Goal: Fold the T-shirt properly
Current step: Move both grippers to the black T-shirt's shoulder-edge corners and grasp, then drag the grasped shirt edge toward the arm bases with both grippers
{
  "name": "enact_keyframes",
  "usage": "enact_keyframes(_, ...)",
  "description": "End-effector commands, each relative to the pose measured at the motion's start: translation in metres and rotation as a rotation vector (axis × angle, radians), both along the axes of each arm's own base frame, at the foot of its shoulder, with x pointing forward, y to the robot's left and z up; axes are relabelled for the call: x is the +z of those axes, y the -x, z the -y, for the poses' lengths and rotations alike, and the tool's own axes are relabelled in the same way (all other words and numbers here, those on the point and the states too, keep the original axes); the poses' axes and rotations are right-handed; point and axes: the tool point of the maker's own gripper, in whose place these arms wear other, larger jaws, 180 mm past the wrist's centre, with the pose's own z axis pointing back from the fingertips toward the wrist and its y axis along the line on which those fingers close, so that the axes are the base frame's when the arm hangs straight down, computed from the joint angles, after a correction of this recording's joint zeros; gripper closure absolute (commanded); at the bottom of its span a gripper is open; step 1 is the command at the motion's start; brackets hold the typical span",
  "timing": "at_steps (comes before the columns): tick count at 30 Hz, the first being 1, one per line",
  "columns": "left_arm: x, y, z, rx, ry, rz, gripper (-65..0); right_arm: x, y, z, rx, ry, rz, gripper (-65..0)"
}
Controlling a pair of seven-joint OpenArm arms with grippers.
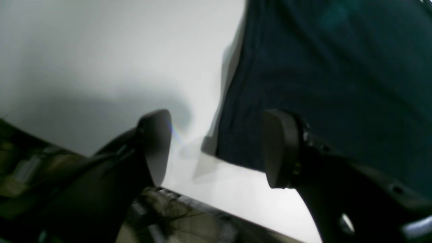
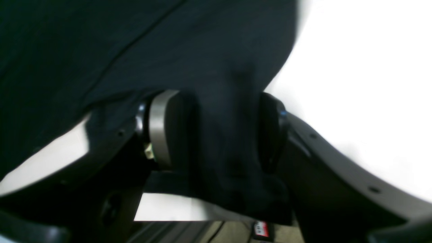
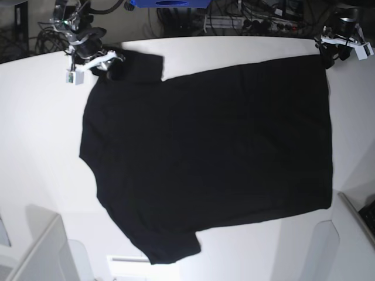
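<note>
The black T-shirt (image 3: 211, 152) lies spread flat on the white table (image 3: 35, 129), plain side up, with no print showing. My right gripper (image 3: 111, 64) is at the shirt's far left corner, by a sleeve. In the right wrist view it (image 2: 217, 130) is part open around a bunched fold of the black cloth (image 2: 222, 135). My left gripper (image 3: 327, 57) is at the shirt's far right corner. In the left wrist view it (image 1: 217, 148) is open, its fingers (image 1: 280, 148) straddling the shirt's edge (image 1: 303, 67) and holding nothing.
Cables and a blue object (image 3: 170, 3) lie beyond the table's back edge. White raised panels stand at the front left (image 3: 35, 252) and front right (image 3: 351, 234). The table's edge and the floor (image 1: 189, 216) show below the left gripper.
</note>
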Motion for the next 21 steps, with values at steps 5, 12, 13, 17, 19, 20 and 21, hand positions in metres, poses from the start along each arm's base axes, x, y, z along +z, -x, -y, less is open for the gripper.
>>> enact_keyframes(5, -0.012, 0.002, 0.003, 0.041, 0.023, 0.007, -40.3, -0.007, 0.011, 0.000, 0.014, 0.005, -0.048, -30.6)
enact_keyframes(12, -0.030, 0.000, 0.003, 0.072, 0.062, -0.005, -40.3, -0.007, 0.011, 0.001, 0.015, 0.008, -0.048, -30.5)
enact_keyframes(13, -0.031, 0.001, 0.002, 0.076, 0.066, -0.007, -40.3, -0.007, 0.011, 0.001, 0.015, 0.008, -0.048, -30.5)
enact_keyframes(17, -0.039, -0.004, 0.014, 0.053, 0.092, -0.015, -40.2, -0.007, 0.011, 0.001, 0.015, 0.008, -0.048, -30.5)
enact_keyframes(19, -0.043, -0.004, 0.019, 0.043, 0.104, -0.022, -40.2, -0.007, 0.011, 0.001, 0.015, 0.008, -0.048, -30.5)
enact_keyframes(20, -0.044, -0.005, 0.021, 0.039, 0.109, -0.024, -40.2, -0.007, 0.011, 0.001, 0.015, 0.008, -0.048, -30.5)
enact_keyframes(21, -0.046, -0.005, 0.024, 0.035, 0.115, -0.027, -40.2, -0.007, 0.011, 0.001, 0.015, 0.008, -0.048, -30.5)
